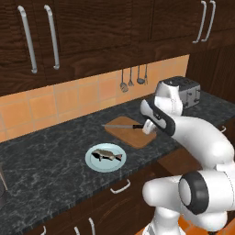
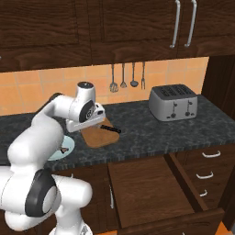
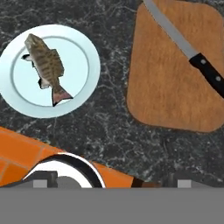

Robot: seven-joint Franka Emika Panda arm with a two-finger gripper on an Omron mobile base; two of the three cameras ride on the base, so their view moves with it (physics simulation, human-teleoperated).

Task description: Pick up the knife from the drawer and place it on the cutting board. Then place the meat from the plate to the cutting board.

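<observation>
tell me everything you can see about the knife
The knife is slim, with a silver pointed blade and a black handle. It lies flat on the light-brown wooden cutting board, set diagonally across it in the hand view. The blade rests on the wood, and so does the handle. Nothing grips it; it touches the board alone.

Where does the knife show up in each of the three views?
Left base view: the knife lies on the cutting board, centre, blade pointing left.
Right base view: its black handle pokes out right of the arm, left of centre.
Hand view: upper right, diagonal across the board.
Shared landmark: the cutting board.
</observation>
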